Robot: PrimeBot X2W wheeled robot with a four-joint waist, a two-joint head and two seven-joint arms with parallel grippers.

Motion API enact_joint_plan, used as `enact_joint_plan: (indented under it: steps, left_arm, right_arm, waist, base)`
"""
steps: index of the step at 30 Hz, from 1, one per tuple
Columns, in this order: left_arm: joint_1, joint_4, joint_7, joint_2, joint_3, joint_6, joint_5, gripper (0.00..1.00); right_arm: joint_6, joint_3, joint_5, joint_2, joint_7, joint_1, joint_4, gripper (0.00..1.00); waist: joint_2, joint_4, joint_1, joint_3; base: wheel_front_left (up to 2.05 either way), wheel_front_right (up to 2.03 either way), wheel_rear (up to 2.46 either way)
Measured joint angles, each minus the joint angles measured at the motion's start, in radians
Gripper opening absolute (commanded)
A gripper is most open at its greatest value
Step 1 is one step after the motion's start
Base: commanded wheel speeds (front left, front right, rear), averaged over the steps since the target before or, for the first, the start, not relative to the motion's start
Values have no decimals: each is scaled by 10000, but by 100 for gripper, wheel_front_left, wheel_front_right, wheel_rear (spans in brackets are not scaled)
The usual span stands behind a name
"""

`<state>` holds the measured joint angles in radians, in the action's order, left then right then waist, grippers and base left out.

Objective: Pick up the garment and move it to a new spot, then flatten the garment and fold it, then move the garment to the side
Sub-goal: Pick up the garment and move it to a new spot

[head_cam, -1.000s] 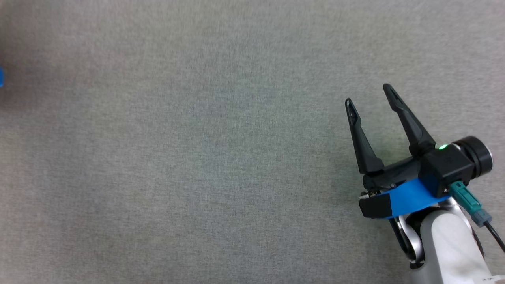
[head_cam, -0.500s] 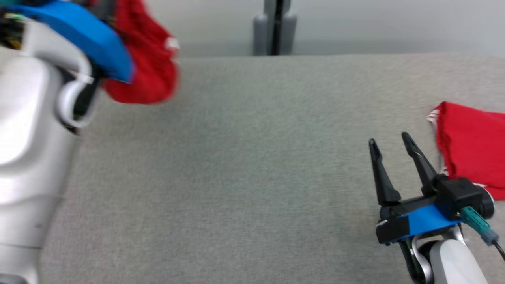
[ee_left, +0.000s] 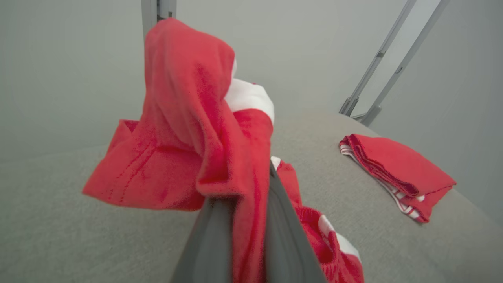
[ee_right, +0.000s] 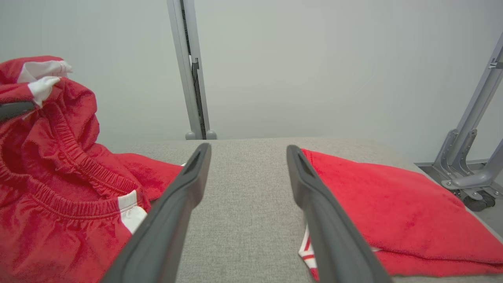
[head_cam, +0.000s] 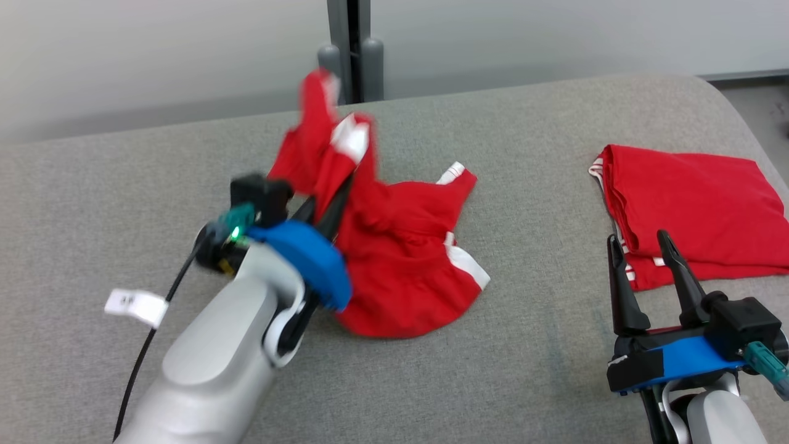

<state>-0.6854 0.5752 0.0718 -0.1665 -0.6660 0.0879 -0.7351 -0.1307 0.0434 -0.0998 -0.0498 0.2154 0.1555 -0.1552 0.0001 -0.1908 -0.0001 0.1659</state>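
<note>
Head view: left tool (head_cam: 333, 200) clamps the crumpled red garment (head_cam: 407, 265), partly lifted, mid-counter (head_cam: 524, 357). The right tool (head_cam: 638, 237), prongs apart, hovers near the folded cloth (head_cam: 690, 197) at right.
Left wrist view: garment pinched between fingers (ee_left: 210, 243).
Right wrist view: spread prongs frame bare counter.

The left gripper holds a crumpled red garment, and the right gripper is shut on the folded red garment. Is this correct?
No. The right gripper is open and holds nothing: in the right wrist view its fingers stand wide apart, the folded red garment lying flat beside them. The left gripper does hold the crumpled red garment.
</note>
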Motion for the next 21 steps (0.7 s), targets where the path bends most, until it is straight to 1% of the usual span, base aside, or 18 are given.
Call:
enact_joint_plan:
  steps: [3,4,5,6,9,12,17,21]
  left_arm:
    - [362,1308,548,-222,-163,-111,343,0]
    - [432,1716,708,-280,-132,-176,366,9]
    - [465,2054,859,-343,-107,-184,387,47]
    - [463,2330,1028,-426,-94,-198,431,100]
    - [419,2976,1371,-520,-29,-194,502,100]
    - [273,3348,1603,-523,-12,-88,587,100]
    - [97,3455,1847,-497,192,13,575,100]
    - [112,3189,1885,-512,282,117,683,100]
  right_arm:
    - [0,-2,-73,0,105,40,-123,100]
    - [0,-6,-84,0,138,62,-155,100]
    - [0,-4,-84,0,153,81,-188,100]
    - [0,0,-84,0,176,109,-226,100]
    - [0,-4,-86,-2,240,224,-336,100]
    - [0,-21,-90,0,291,287,-499,100]
    - [0,-25,-79,2,336,323,-742,100]
    - [0,33,42,2,351,383,-851,100]
  waist:
    - [0,-94,1,243]
    - [0,-114,2,318]
    - [0,-128,1,393]
    - [0,-134,2,472]
    - [0,-77,2,647]
    - [0,63,2,706]
    - [0,388,2,522]
    - [0,614,2,179]
  base:
    - [0,0,0]
    - [0,0,0]
    - [0,0,0]
    - [0,0,0]
    - [0,0,0]
    - [0,0,0]
    - [0,0,0]
    - [0,0,0]
